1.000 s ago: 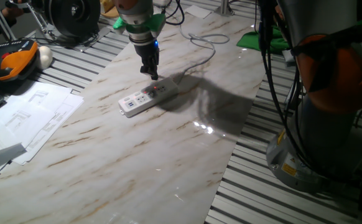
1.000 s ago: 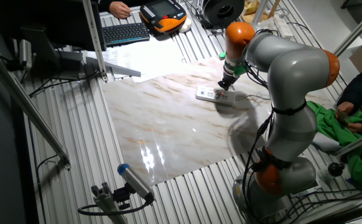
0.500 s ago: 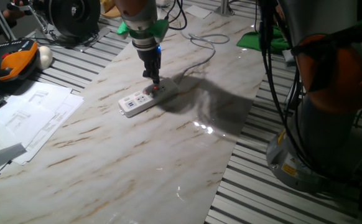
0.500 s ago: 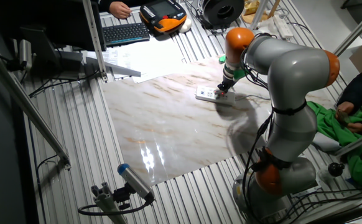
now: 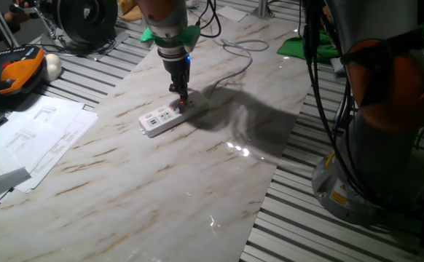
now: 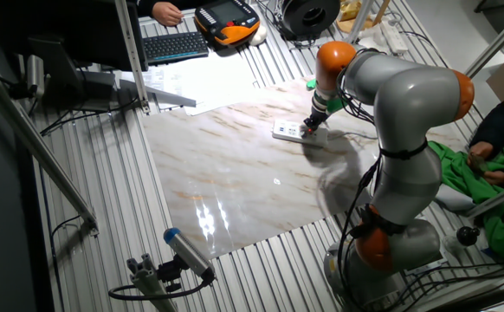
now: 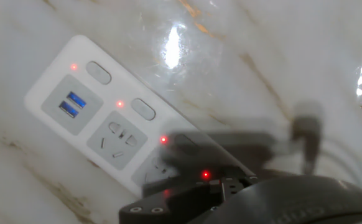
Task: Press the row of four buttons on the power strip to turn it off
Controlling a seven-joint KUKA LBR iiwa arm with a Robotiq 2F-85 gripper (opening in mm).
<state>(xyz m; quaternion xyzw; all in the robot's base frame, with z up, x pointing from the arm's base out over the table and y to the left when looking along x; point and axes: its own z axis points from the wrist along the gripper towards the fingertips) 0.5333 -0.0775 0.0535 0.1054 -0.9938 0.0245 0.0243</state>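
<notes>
Pressing is the step in hand: the gripper [image 5: 182, 99] stands nearly upright over the cable end of the power strip [image 5: 167, 116], its tip at or just above the top face. The jaws are clenched on nothing.

In the hand view the strip [image 7: 100, 121] runs from 10 o'clock toward 4 o'clock, and 4 small red lights glow along it, so it looks fully on. 2 pale oval buttons [image 7: 120, 91] show clearly near the USB end; the others lie under the blurred dark finger body. A good press would come straight down on 1 button, not on the socket holes beside it, then lift clear before stepping along the row toward 10 o'clock.

The strip lies near the middle of the marble tabletop [image 5: 197, 182], with bare slab on all sides, so sliding off an edge seems unlikely. The pale cable [image 5: 234, 71] trails away toward 1 o'clock in the first fixed view, behind the arm. Papers [image 5: 30, 138] sit well apart at 9 o'clock, leaving the row's line open.
</notes>
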